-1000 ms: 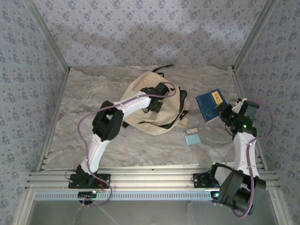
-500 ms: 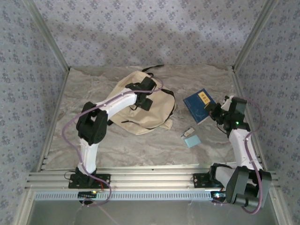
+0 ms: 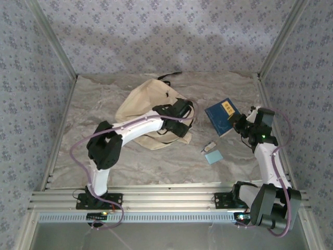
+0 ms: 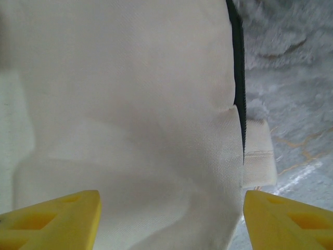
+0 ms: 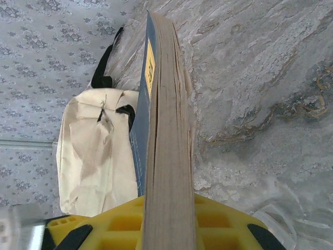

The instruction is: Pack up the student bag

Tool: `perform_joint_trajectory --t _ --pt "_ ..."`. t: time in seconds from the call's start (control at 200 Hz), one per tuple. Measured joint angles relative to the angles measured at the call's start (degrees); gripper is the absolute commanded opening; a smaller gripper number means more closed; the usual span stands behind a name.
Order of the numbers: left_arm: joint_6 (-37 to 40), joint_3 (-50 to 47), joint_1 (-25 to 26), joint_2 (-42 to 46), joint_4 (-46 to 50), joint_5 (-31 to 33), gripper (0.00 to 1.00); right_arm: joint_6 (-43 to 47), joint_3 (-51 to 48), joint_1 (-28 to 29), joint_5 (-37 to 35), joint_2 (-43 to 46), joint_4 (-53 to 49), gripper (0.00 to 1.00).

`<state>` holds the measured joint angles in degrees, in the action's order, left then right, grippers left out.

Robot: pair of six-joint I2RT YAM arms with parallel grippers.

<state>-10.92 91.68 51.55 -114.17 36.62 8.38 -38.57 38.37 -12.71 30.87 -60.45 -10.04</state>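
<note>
Nothing looks packed yet. Right pincer (image 3: 240, 124) clamps the book (image 3: 221, 115); left pincer (image 4: 171, 216) gapes empty over the bag (image 3: 138, 101).

student bag (image 3: 139, 101): cream soft fabric backpack with dark zipper lines and black straps at the far end. Lies flat on the marble surface (image 3: 156, 166), slumped and creased. It sits just left of the blue book (image 3: 222, 117), not touching it.
</note>
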Motion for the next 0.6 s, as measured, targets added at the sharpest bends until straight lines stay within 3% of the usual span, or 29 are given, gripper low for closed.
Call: perform_joint_trajectory --t 0.435,0.54,0.6 --pt "0.8 0.3 1.5 -5.2 0.2 -2.1 0.72 -0.7 -0.9 -0.8 0.0 0.0 0.0 0.0" --pt "0.4 0.3 2.1 -5.2 0.2 -2.3 0.58 -0.9 -0.9 -0.8 0.0 0.0 0.1 0.0" --pt "0.4 0.3 2.2 -5.2 0.2 -1.6 0.43 -1.0 -0.9 -0.8 0.0 0.0 0.1 0.0"
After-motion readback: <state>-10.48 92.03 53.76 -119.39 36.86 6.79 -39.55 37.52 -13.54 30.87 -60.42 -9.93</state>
